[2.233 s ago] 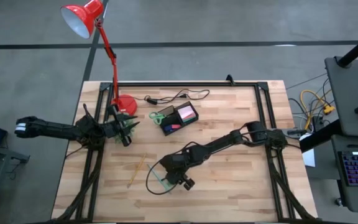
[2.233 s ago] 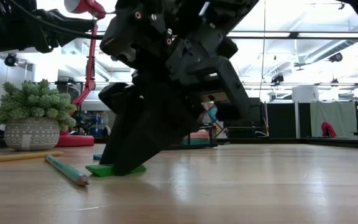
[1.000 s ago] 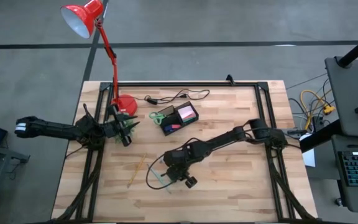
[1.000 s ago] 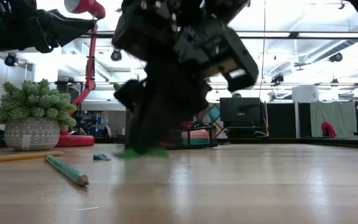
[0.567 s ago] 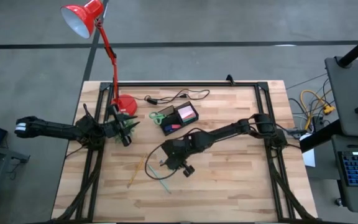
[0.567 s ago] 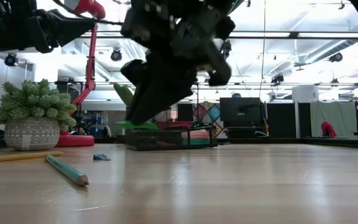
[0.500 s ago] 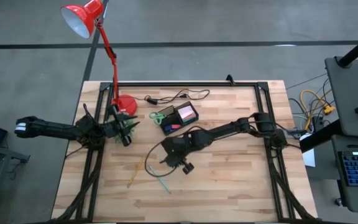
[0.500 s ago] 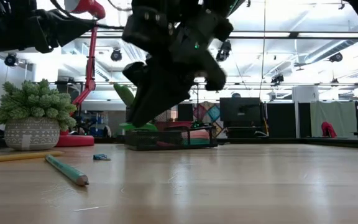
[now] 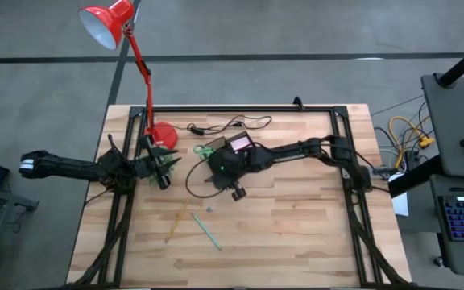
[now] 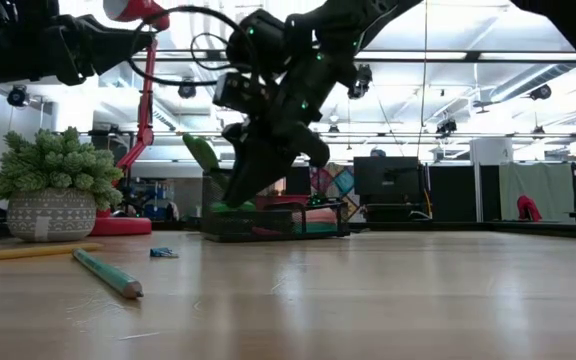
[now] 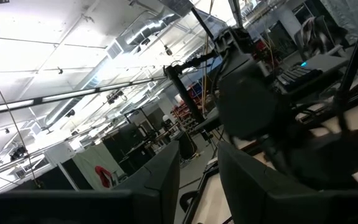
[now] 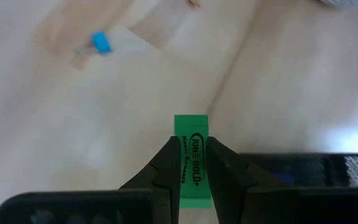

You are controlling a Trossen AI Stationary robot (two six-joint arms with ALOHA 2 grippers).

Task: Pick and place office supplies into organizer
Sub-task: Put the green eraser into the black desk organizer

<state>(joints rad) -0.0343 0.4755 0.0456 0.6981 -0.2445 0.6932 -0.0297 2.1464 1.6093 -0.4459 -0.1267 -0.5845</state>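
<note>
My right gripper [image 12: 191, 146] is shut on a small green block [image 12: 191, 127] with black print. In the high view it [image 9: 218, 165] hangs over the near left corner of the black organizer [image 9: 250, 138], which holds a pink pad [image 9: 241, 146]. The low view shows the block [image 10: 230, 207] just above the organizer's wall [image 10: 288, 225]. Green-handled scissors [image 9: 203, 150] stand in the left part of the organizer. The yellow pencil [image 9: 176, 221], green pen [image 9: 206, 231] and a small blue piece [image 10: 163, 253] lie flat on the table nearer the front. My left gripper [image 11: 197, 180] waits open at the table's left. My right gripper pinches the green block between its two fingers [image 12: 166, 162], one on each long side [image 12: 191, 140]. The fingers point down from above and lie along the block. Its free end [image 12: 191, 121] sticks out past the fingertips. The block is lifted clear of the table.
A red lamp stands on its round base [image 9: 163, 135] at the far left, with a black cable [image 9: 232, 123] behind the organizer. A potted plant [image 10: 53, 190] sits beside my left gripper. Bare wood lies to the right and near side.
My right gripper has carried the green block up off the table and toward the far edge, from beside the green pen to the organizer's near left corner. It first closed on the block. The pen, pencil and blue piece stayed where they were.
</note>
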